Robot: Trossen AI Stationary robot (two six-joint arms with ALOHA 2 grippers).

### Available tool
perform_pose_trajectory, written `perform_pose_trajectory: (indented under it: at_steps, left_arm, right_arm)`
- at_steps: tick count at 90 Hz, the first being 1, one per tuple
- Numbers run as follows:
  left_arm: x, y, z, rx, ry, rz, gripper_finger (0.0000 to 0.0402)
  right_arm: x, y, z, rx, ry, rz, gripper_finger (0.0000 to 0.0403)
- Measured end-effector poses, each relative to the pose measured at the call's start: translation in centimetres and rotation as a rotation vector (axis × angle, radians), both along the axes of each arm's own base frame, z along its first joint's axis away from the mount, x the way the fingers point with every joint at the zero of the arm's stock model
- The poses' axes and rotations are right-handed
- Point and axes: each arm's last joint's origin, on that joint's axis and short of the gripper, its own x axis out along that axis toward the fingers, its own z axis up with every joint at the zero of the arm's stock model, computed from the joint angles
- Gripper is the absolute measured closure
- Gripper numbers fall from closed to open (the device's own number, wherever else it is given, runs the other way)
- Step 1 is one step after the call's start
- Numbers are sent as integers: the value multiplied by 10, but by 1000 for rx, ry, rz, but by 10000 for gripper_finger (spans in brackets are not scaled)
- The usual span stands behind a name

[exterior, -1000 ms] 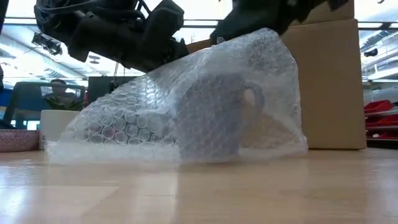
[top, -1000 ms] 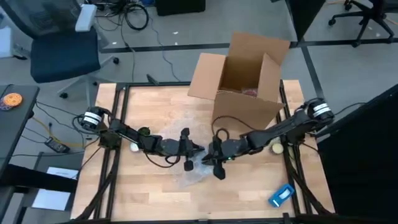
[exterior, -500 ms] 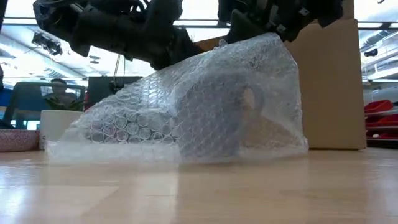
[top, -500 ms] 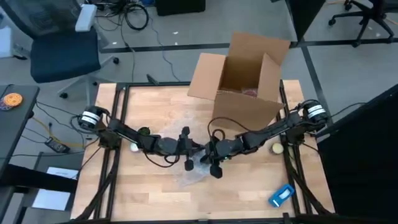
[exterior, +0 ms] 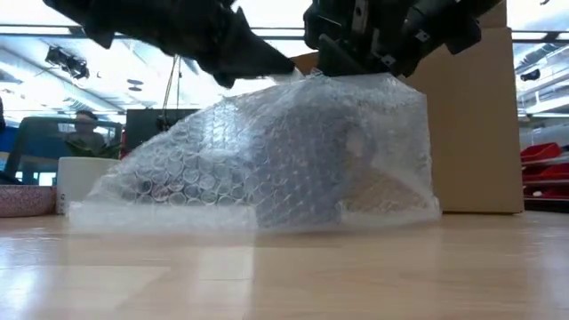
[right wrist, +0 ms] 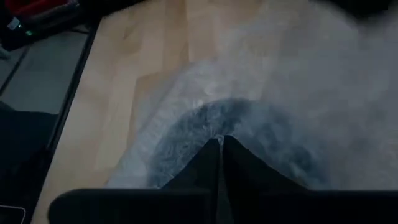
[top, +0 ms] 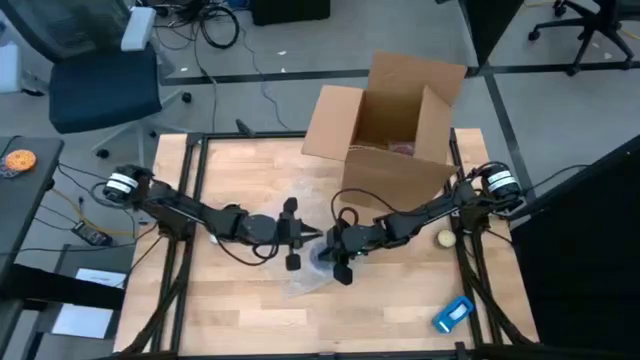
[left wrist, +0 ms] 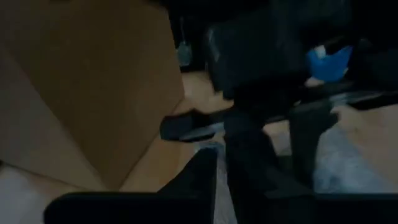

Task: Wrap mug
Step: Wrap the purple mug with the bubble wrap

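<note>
1. Bench: light wooden top in a dark frame.
2. Bubble wrap: clear sheet draped as a tent over the mug, lower edges lying on the bench near its middle.
3. Mug: grey, standing on the bench under the bubble wrap, handle towards the cardboard box; seen only blurred through the sheet.
4. Left gripper: arm stretched low across the bench from the left edge, forearm nearly level, tip at the top of the bubble wrap. Whether its fingers are apart or together cannot be told.
5. Right gripper: arm stretched low from the right edge, meeting the left arm over the mug. Fingers pressed together, clamped on the bubble wrap at its top.
6. Cardboard box: open, flaps up, at the far side of the bench.
7. Ball: small, pale, beside the right arm.
8. Blue packet: near the right front corner.
</note>
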Motion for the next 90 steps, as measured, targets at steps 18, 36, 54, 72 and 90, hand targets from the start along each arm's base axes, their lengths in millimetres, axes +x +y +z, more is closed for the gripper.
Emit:
perform_pose_trajectory:
  at_steps: [18,36,54,72,90]
  left_arm:
    - [-24,8,41,35,-97,50,348]
    - [-47,5,70,-13,-201,-85,340]
    - [-33,-15,52,-70,-177,-214,339]
    - [-7,-27,13,-120,-83,-215,339]
    - [-23,-28,4,-170,124,-197,339]
  right_arm:
    - [-1,0,-2,9,21,4,403]
    - [-2,0,-3,-3,36,6,403]
    - [-2,-4,-4,-18,47,36,402]
    - [-2,-4,-4,-20,52,44,402]
    - [-5,4,-3,-34,136,60,403]
